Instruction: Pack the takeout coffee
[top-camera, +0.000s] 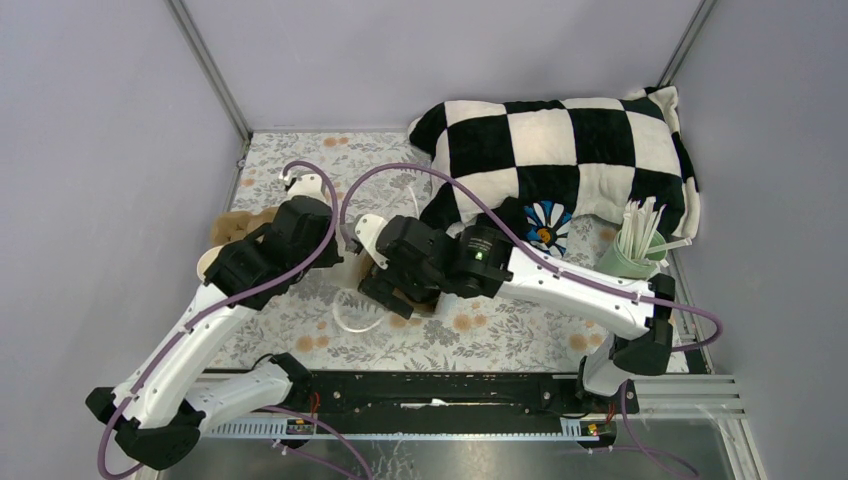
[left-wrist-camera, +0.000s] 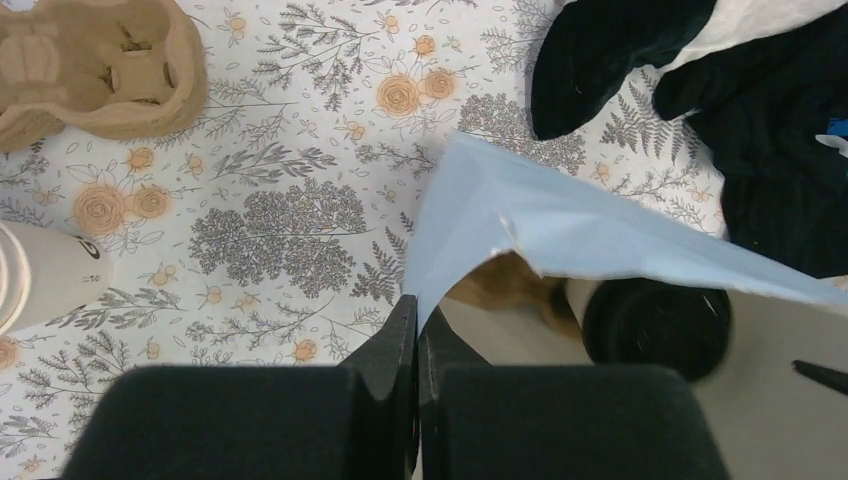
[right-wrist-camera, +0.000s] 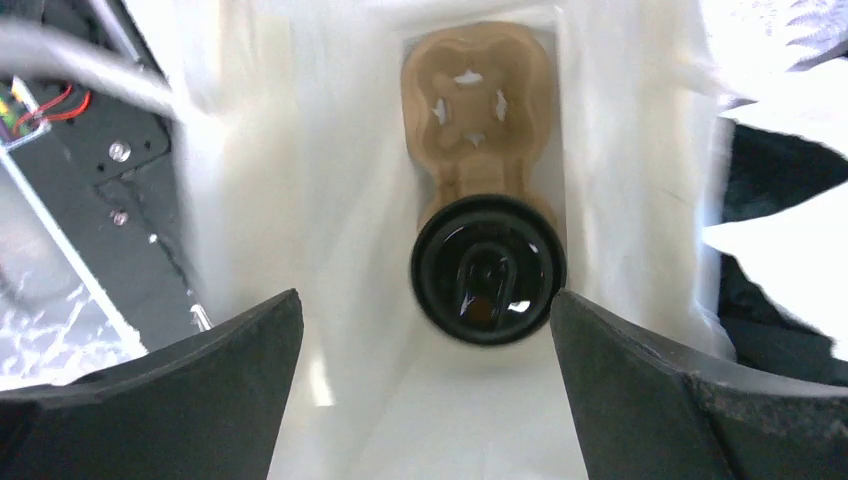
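Plainly, we are at the bagging step. Near the middle of the table (top-camera: 480, 340), the right gripper (right-wrist-camera: 422, 300) hangs over the mouth of the white bag (right-wrist-camera: 340, 150), its jaws wide apart with nothing between them, and looks straight down on the takeout coffee (right-wrist-camera: 488, 270). The cup stands upright in one pocket of a brown pulp carrier (right-wrist-camera: 478, 100) lying on the bag's floor; the other pocket shows bare. Just to the left, the left gripper (left-wrist-camera: 415, 305) has its jaws pressed together on the bag's rim, holding the mouth open, and past that rim we glimpse the black lid (left-wrist-camera: 655, 325). We judge the coffee packed, or nearly so. The next move calls for the left gripper to let the rim go, and for the right to close on the bag only after that. Farther left lie a stack of lidless cups (left-wrist-camera: 45, 275) and a second carrier (left-wrist-camera: 100, 65). At the far right rests a chequered pillow (top-camera: 570, 150), with a green cup of straws (top-camera: 628, 258) beside it.
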